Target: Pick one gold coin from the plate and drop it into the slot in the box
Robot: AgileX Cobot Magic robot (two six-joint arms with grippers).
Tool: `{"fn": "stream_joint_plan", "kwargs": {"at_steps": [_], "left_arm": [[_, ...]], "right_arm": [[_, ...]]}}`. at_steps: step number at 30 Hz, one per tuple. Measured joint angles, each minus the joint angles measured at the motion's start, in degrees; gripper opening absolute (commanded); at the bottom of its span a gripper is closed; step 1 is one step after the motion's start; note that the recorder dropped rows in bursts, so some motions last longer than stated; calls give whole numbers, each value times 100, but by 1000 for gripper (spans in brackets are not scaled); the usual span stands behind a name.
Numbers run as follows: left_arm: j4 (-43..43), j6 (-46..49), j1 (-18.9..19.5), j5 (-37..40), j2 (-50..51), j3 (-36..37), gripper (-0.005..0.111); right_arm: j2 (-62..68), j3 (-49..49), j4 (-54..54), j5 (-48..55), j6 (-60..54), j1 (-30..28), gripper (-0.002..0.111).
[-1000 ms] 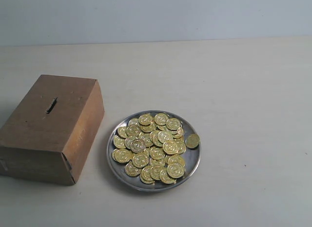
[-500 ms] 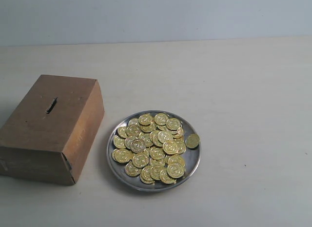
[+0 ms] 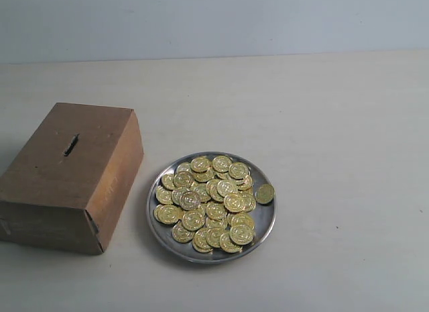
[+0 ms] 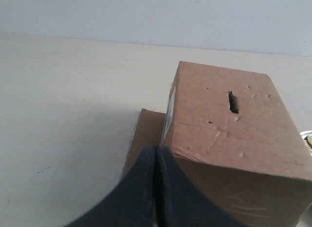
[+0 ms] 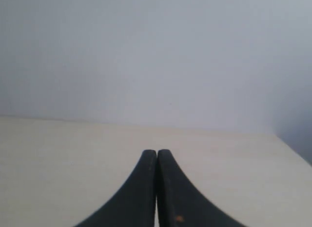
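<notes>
The box lies flat on the table with its slit face up. The box slot has its long axis running away from the viewer, angled slightly right. The plate, heaped with gold coins, sits just right of the box, not touching it, with open table around both. The left gripper, fingers pressed together and empty, points at the box. The right gripper, equally closed and empty, faces tabletop and wall.
</notes>
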Motion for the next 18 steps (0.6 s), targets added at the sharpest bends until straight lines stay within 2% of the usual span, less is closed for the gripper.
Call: {"fn": "stream_joint_plan", "kwargs": {"at_steps": [4,12,18], "left_arm": [[0,0,0,0,0,0,0],[0,0,0,0,0,0,0],[0,0,0,0,0,0,0]], "right_arm": [[0,0,172,885,-21,0,0],[0,0,1160,950,-906,0,0],[0,0,1227,950,-833,0,0]]}}
